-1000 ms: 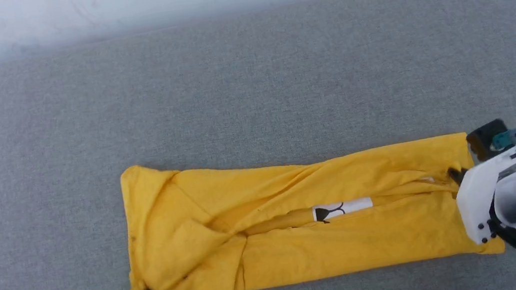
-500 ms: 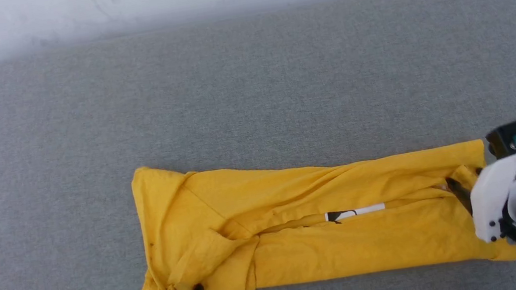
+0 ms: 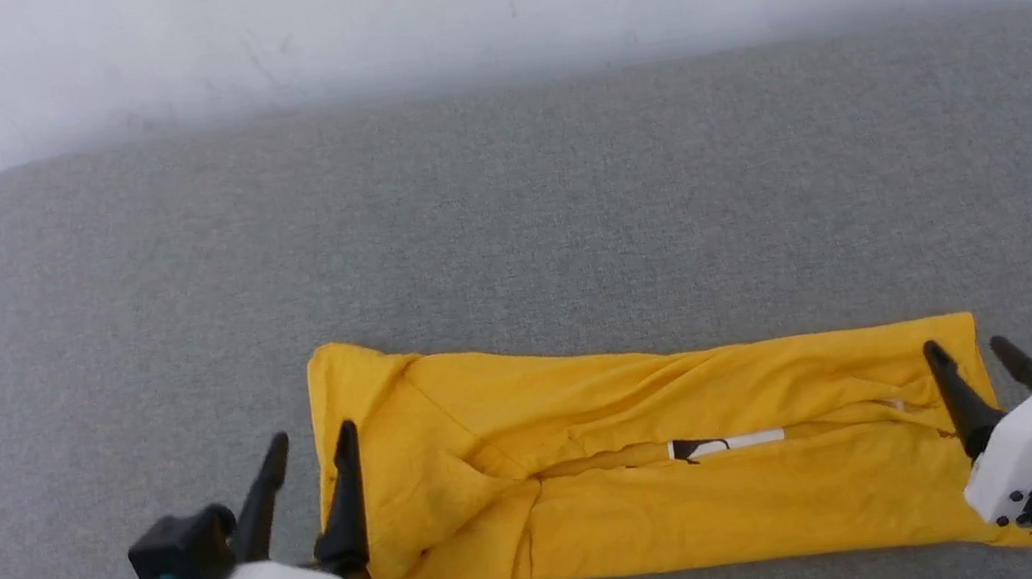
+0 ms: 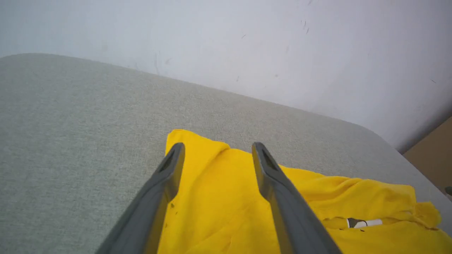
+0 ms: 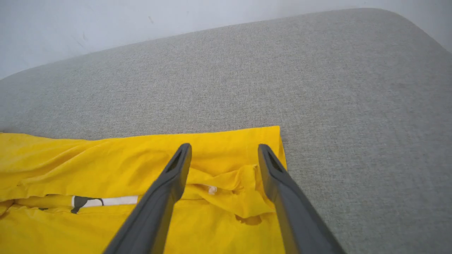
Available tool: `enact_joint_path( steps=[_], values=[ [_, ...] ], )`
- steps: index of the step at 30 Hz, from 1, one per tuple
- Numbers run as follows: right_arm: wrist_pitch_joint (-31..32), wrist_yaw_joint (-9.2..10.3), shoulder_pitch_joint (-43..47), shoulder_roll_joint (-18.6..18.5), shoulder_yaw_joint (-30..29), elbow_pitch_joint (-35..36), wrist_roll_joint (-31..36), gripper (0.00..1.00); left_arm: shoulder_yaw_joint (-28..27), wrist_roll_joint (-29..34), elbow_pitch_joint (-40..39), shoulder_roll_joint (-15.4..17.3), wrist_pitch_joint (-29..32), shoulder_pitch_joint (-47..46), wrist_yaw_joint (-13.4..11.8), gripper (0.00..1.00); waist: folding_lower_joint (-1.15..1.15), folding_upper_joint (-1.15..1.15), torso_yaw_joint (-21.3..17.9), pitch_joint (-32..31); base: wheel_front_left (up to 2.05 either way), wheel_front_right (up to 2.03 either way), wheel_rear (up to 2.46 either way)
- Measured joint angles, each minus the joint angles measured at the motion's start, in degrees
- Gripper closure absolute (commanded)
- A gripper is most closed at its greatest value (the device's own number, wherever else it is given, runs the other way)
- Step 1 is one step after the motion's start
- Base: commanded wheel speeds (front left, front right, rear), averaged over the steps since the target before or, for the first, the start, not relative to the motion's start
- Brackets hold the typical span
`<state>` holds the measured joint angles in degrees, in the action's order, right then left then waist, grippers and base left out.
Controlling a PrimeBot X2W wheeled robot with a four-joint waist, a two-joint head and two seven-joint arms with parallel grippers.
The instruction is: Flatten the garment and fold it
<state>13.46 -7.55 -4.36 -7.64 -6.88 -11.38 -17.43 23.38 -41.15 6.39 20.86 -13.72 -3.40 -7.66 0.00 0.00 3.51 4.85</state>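
Observation:
The garment (image 3: 663,471) is a mustard-yellow T-shirt folded into a long band across the near part of the grey surface, with a thin strip of white and black print (image 3: 730,443) showing in its middle crease. My left gripper (image 3: 310,443) stands open at the band's left end, holding nothing. My right gripper (image 3: 968,347) stands open at the right end, also free of the cloth. In the left wrist view the garment (image 4: 229,201) lies beneath the spread fingers (image 4: 166,176). In the right wrist view the garment (image 5: 123,155) has a rumpled right edge under the fingers (image 5: 180,165).
The grey fabric-covered surface (image 3: 506,220) stretches wide beyond the shirt up to a white wall (image 3: 476,2). Its rounded corners show at the far left and far right. A brown floor patch (image 4: 434,158) lies past the surface's edge in the left wrist view.
Both grippers opened and let go of the shirt's ends, then drew back off the cloth. The head camera tilted, so the whole picture shifted.

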Motion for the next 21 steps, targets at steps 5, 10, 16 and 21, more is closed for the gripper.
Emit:
enact_joint_path(
  steps=[5,10,16,21],
  values=[
    [-3.4,0.01,1.1,3.5,-5.4,3.8,3.1,0.00,-3.4,8.1,0.4,-1.9,-0.9,-4.1,-0.3,0.00,0.00,0.00,0.4,-1.1,0.00,0.00,0.00],
    [-3.5,0.01,0.7,4.5,-9.6,2.3,3.8,0.00,-8.6,17.3,-0.3,-5.4,-1.0,-6.6,0.8,0.00,0.00,0.00,0.4,-1.3,0.00,0.00,0.00],
    [2.7,0.01,-3.3,4.6,-12.4,-8.2,1.7,0.00,-13.4,23.3,1.0,-9.3,-1.0,-6.6,3.2,0.00,0.00,0.00,-0.3,-1.1,0.00,0.00,0.00],
    [8.9,0.01,-8.3,4.6,-12.8,-17.0,3.3,0.00,-17.2,26.5,2.3,-12.2,-1.0,-6.7,5.6,0.00,0.00,0.00,-0.6,-0.4,0.00,0.00,0.00]
  ],
)
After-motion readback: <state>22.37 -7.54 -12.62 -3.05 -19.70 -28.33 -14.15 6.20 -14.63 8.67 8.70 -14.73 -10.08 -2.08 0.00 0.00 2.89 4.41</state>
